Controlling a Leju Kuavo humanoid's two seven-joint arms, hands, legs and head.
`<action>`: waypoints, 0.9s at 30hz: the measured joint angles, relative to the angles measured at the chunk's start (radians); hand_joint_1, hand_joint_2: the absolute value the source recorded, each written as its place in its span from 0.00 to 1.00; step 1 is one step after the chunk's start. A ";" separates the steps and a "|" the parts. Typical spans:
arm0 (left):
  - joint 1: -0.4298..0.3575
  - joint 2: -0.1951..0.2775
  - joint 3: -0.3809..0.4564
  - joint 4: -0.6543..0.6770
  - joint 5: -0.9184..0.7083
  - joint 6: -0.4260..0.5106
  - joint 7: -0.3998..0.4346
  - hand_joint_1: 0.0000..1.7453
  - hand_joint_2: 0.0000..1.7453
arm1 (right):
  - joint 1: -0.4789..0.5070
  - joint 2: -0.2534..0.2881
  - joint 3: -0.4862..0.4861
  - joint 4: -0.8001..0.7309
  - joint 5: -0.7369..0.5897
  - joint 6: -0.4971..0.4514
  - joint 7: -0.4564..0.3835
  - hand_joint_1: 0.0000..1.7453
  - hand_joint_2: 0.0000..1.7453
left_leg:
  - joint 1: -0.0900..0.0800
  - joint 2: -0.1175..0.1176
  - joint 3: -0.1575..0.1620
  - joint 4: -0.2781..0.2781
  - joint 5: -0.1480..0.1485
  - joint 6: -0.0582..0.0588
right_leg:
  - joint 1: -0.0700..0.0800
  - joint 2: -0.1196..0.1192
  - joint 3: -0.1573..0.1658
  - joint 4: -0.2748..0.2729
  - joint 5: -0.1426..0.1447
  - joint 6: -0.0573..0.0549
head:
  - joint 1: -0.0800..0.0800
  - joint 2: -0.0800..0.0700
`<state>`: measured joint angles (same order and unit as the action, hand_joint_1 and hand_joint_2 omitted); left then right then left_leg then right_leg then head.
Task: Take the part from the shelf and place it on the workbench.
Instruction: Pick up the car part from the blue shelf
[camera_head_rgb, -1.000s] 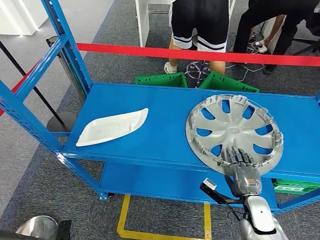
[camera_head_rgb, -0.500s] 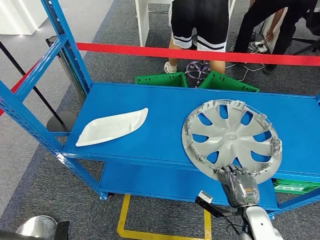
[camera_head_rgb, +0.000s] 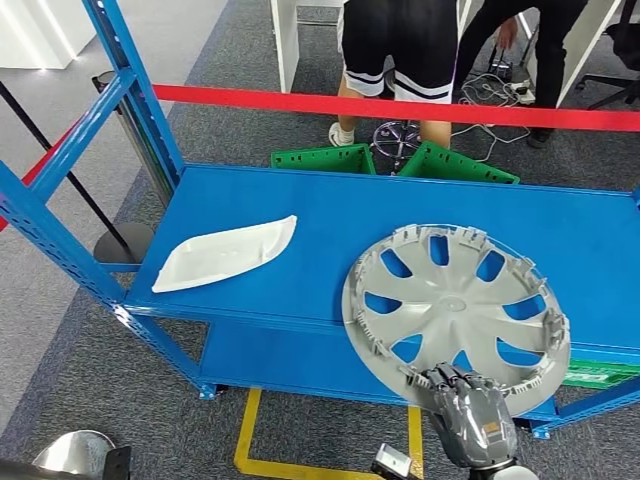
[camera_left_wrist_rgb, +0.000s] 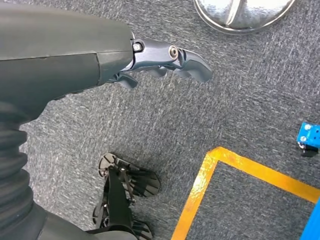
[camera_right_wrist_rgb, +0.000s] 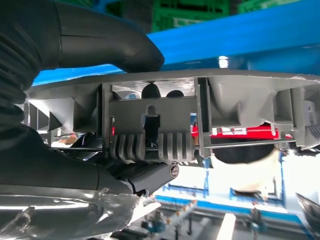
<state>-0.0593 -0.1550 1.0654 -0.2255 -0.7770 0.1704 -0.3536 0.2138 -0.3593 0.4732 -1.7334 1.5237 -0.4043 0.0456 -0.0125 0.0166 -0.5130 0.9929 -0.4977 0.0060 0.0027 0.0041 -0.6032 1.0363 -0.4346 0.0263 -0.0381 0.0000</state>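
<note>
Two parts lie on the blue shelf (camera_head_rgb: 317, 240): a white panel (camera_head_rgb: 224, 254) to the left, flat and well apart from everything, and a grey hubcap (camera_head_rgb: 455, 305) to the right. The hubcap is the one in hand. It overhangs the shelf's front edge, its near rim out past the blue lip and over the floor, which looks like a way to free that rim so fingers can close around it from below as well as above. It lies with its ribbed, clipped side upward, so the rim offers plenty of edges to catch.

The right hand (camera_head_rgb: 468, 412) grips that near rim. In the head view its fingers curl over the top of the rim; in the right wrist view the thumb (camera_right_wrist_rgb: 109, 42) lies along one face of the rim and the darker fingers (camera_right_wrist_rgb: 147, 175) press the other, with the hubcap's moulded clips between them. The hold looks firm but sits at one edge only, so the wide disc may tilt or swing once it leaves the shelf.

The left hand (camera_left_wrist_rgb: 166, 57) hangs over grey carpet, holding nothing, fingers loosely extended.
</note>
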 joint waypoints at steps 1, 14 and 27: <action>0.000 0.000 0.001 0.000 0.000 0.000 0.000 0.00 1.00 | 0.002 -0.003 0.009 -0.007 0.005 -0.005 0.007 1.00 1.00 | 0.000 0.000 0.000 0.000 0.000 0.000 | 0.000 0.000 0.000 0.000 0.000 0.000 | 0.000 0.000; -0.001 -0.003 0.002 0.000 -0.018 -0.003 0.001 0.00 1.00 | -0.004 -0.011 0.055 -0.014 0.043 -0.079 0.046 1.00 1.00 | 0.000 0.000 0.000 0.000 0.000 0.000 | 0.000 0.000 0.000 0.000 0.000 0.000 | 0.000 0.000; -0.001 -0.004 0.002 0.000 -0.019 -0.003 0.002 0.00 1.00 | -0.004 -0.011 0.066 -0.013 0.043 -0.112 0.051 1.00 1.00 | 0.000 0.000 0.000 0.000 0.001 0.000 | 0.000 0.000 0.000 0.000 0.000 0.000 | 0.000 0.000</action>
<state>-0.0603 -0.1591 1.0670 -0.2251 -0.7958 0.1675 -0.3520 0.2102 -0.3700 0.5387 -1.7463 1.5671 -0.5160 0.0968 -0.0125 0.0166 -0.5134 0.9929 -0.4972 0.0056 0.0027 0.0040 -0.6034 1.0364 -0.4344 0.0263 -0.0381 0.0000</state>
